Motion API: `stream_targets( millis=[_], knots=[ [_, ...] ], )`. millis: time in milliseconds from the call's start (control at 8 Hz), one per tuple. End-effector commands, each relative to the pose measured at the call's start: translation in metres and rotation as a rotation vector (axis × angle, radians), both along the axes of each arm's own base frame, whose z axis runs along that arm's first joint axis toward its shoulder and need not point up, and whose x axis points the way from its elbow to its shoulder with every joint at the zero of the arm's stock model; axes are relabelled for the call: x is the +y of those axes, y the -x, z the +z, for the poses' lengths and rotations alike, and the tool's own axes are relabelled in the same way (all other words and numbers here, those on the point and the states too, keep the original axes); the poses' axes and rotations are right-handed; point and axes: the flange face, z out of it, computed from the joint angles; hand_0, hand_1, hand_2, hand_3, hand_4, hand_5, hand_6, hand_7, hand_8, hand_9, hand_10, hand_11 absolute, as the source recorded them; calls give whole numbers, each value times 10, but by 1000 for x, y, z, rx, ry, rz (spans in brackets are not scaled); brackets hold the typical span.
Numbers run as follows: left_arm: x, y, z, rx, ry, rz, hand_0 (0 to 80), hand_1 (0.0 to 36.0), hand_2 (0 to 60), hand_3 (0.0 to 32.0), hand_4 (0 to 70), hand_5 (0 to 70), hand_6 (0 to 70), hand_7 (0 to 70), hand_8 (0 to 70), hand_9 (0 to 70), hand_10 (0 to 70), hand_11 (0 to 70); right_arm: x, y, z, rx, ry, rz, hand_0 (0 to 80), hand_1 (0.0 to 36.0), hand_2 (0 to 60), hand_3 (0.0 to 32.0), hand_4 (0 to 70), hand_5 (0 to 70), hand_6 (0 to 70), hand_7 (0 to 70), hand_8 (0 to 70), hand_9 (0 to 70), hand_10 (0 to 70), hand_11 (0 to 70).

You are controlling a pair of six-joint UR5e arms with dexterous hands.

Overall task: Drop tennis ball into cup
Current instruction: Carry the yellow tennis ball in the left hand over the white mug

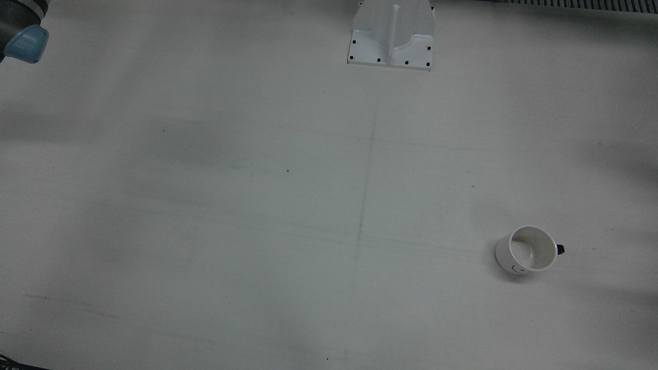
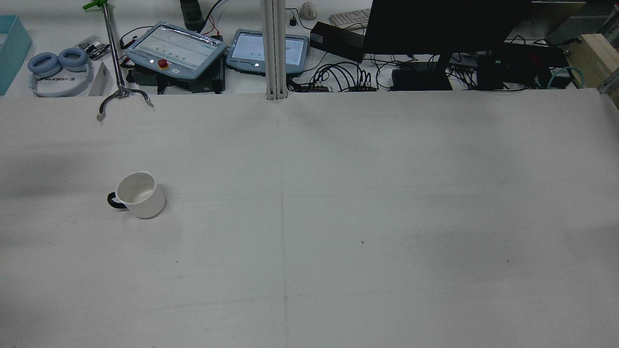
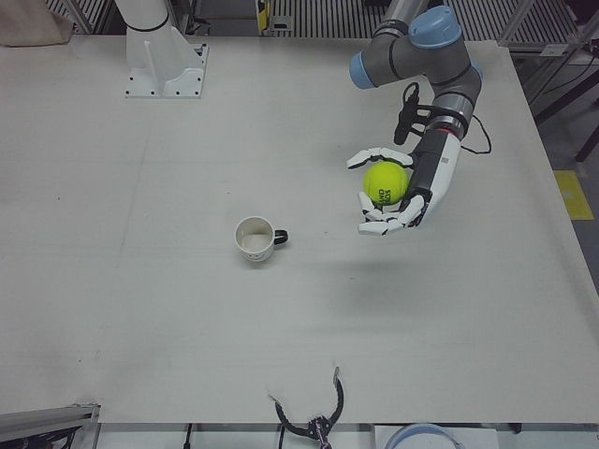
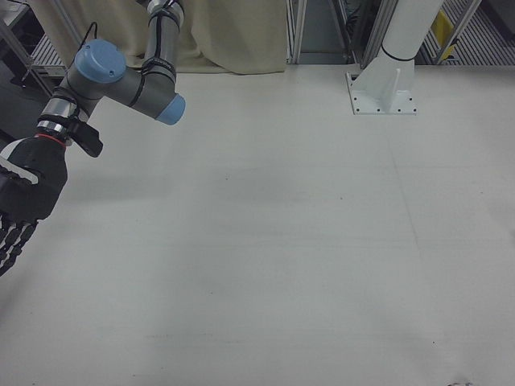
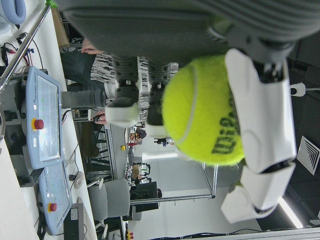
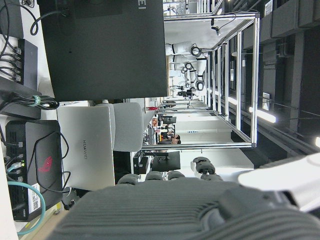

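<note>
Left hand [image 3: 398,192] cradles tennis ball [image 3: 386,183], cup [image 3: 254,238] apart.

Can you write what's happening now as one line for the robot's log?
left hand: holds tennis ball, beside cup | cup: upright, empty | right hand: holds nothing, off to side

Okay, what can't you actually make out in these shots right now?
- Right hand: right-front view's left edge cuts off the fingers; open or shut unclear.
- Cup marking: front view, too small to read.
- Tennis ball lettering: left hand view, partly covered by a finger.
- Left hand: outside rear and front views.
</note>
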Motion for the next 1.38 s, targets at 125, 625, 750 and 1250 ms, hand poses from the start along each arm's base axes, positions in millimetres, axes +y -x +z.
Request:
stream_targets(
  millis=[125,625,750,1250],
  knots=[
    [1,-33,-3,-13,-10,55,548,185,276,0,226,246,700,700,489,623,526,700,0,0,0,0,0,0,0,0,0,0,0,0,0,0,0,0,0,0],
    [-8,-76,-25,-112,-66,78,532,170,284,0,234,241,700,700,483,613,537,700,0,0,0,0,0,0,0,0,0,0,0,0,0,0,0,0,0,0],
    [-9,-86,-30,-139,-87,75,534,174,298,0,233,246,700,700,487,610,534,700,0,0,0,0,0,0,0,0,0,0,0,0,0,0,0,0,0,0],
    [3,-157,-56,-139,-79,109,523,165,290,0,227,236,700,700,472,584,518,700,0,0,0,0,0,0,0,0,0,0,0,0,0,0,0,0,0,0]
  ],
)
